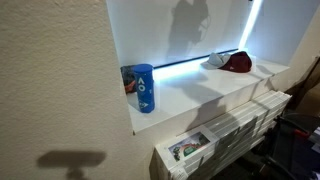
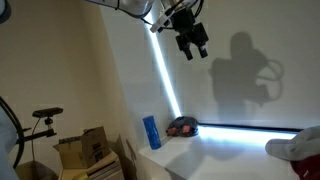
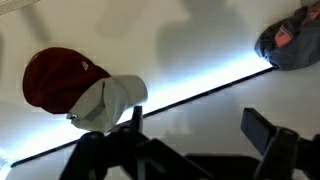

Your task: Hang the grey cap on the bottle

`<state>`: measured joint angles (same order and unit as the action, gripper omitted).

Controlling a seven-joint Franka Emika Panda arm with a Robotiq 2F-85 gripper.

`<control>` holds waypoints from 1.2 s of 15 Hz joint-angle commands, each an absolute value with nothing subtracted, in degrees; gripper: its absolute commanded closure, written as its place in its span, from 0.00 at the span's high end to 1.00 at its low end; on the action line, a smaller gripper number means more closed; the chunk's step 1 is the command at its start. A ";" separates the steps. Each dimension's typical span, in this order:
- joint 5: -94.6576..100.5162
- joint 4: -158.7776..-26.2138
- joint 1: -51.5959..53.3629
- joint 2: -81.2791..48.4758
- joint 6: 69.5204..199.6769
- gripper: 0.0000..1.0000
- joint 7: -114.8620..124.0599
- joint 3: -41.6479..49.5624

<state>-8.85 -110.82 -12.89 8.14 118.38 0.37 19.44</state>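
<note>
The grey cap (image 3: 112, 100) lies on the white ledge, leaning against a red cap (image 3: 58, 78). Both show in an exterior view, the grey cap (image 1: 216, 60) next to the red cap (image 1: 239, 62). The blue bottle (image 1: 144, 88) stands upright at the ledge's other end, also seen in an exterior view (image 2: 151, 132). My gripper (image 2: 192, 42) hangs high above the ledge, between bottle and caps. In the wrist view the gripper (image 3: 198, 122) is open and empty, and the grey cap sits beside its left finger.
A dark object with red on it (image 2: 182, 126) lies next to the bottle; it also shows in the wrist view (image 3: 290, 40). A lit strip (image 1: 185, 66) runs along the back of the ledge (image 1: 200, 95). A white radiator stands below the ledge.
</note>
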 commanded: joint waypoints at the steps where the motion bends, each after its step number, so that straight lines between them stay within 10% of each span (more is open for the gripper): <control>1: -6.23 -109.52 -13.66 7.49 114.21 1.00 -2.50 18.13; 18: 15.98 -103.82 -16.26 -13.91 130.20 1.00 9.32 19.13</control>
